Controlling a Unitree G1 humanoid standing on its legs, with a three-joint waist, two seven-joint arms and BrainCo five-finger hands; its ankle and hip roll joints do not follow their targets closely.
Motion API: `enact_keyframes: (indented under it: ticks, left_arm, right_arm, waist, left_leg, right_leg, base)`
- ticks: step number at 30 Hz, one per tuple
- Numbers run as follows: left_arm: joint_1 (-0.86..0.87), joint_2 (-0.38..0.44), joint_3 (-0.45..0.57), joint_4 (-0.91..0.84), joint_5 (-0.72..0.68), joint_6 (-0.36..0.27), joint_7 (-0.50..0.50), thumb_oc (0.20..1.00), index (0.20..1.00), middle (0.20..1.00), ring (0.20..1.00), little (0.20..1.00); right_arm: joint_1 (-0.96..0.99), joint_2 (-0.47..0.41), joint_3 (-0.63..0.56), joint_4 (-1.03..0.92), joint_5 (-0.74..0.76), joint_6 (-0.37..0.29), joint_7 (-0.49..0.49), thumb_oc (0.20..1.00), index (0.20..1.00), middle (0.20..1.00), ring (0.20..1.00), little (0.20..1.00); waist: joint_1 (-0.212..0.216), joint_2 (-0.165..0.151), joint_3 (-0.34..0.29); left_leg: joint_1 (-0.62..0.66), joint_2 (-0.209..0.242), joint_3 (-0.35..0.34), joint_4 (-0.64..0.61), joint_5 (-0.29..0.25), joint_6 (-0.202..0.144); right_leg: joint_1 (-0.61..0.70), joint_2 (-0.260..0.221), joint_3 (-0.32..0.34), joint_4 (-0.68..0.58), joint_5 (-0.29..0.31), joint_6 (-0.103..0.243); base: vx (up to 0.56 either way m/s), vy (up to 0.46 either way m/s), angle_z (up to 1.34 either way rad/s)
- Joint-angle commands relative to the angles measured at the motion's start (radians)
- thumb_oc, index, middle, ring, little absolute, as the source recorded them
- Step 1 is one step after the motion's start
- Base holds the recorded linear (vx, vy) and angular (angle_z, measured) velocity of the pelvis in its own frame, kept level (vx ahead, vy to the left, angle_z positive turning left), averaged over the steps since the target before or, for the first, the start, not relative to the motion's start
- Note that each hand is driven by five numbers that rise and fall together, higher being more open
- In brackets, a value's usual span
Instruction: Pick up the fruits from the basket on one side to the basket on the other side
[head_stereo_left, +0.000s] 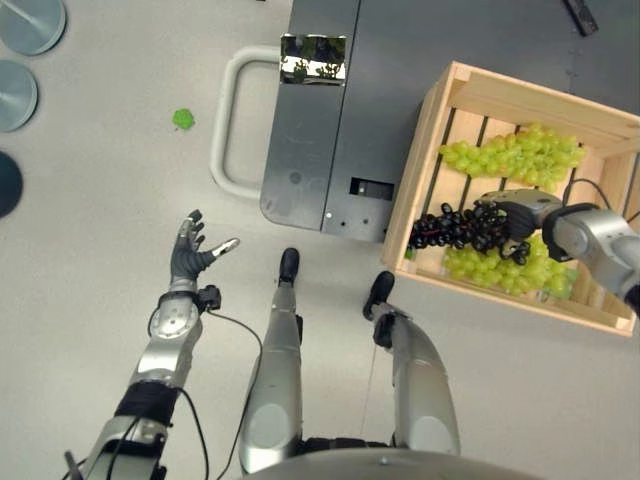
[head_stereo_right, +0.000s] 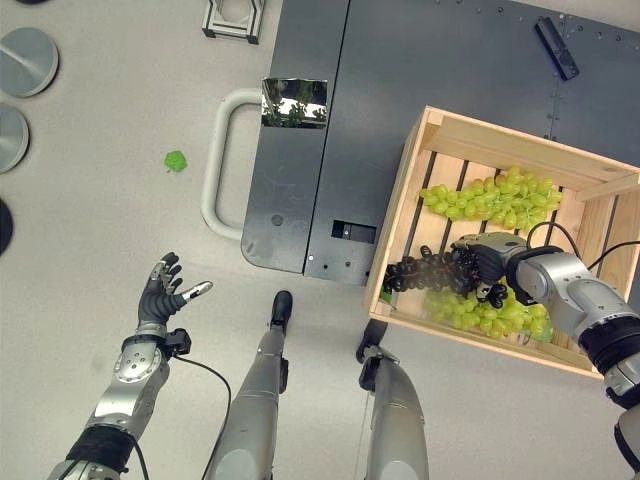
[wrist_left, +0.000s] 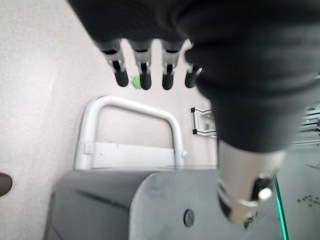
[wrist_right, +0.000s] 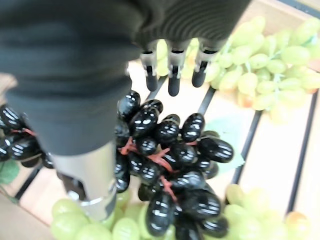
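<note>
Where pale floor (head_stereo_left: 90, 250) meets grey platform (head_stereo_right: 420, 120), right robot hand (head_stereo_left: 525, 215) spread over black grapes (wrist_right: 170, 160).

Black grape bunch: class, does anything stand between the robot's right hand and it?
Nothing visible does. The right hand is already at the black grape bunch inside the wooden crate, its fingers straight above the bunch, green grapes lying alongside.
</note>
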Motion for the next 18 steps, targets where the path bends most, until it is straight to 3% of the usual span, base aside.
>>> enact_keyframes:
  ticks: [1, 6, 18]
  left_arm:
    - [0.002, 0.018, -0.006, -0.043, 0.022, -0.021, 0.003, 1.0, 1.0, 1.0, 1.0, 1.0]
    - [-0.016, 0.018, -0.018, -0.036, 0.011, -0.021, 0.013, 1.0, 1.0, 1.0, 1.0, 1.0]
    - [-0.004, 0.018, -0.015, -0.035, 0.005, -0.02, 0.026, 1.0, 1.0, 1.0, 1.0, 1.0]
  right_arm:
    - [-0.045, 0.018, 0.021, 0.031, -0.028, 0.022, -0.021, 1.0, 1.0, 1.0, 1.0, 1.0]
    - [-0.088, 0.113, 0.042, 0.113, -0.047, 0.048, -0.054, 1.0, 1.0, 1.0, 1.0, 1.0]
    - [-0.133, 0.173, 0.074, 0.171, -0.056, 0.058, -0.082, 1.0, 1.0, 1.0, 1.0, 1.0]
  waist:
    - [-0.003, -0.022, -0.016]
    - [-0.001, -0.013, -0.016]
    - [-0.002, -0.008, -0.016]
  left_leg:
    - [-0.017, -0.023, 0.011, 0.099, -0.089, 0.033]
    - [-0.025, -0.025, 0.013, 0.107, -0.092, 0.035]
    - [-0.077, -0.032, 0.02, 0.144, -0.103, 0.04]
  right_leg:
    - [0.006, -0.014, 0.023, -0.033, -0.016, 0.084]
    - [-0.003, -0.015, 0.03, -0.029, -0.015, 0.085]
    - [-0.051, -0.017, 0.044, -0.013, -0.012, 0.084]
  base:
    - [0.0, 0.0, 0.0]
    - [0.0, 0.0, 0.0]
    - [0.0, 0.0, 0.0]
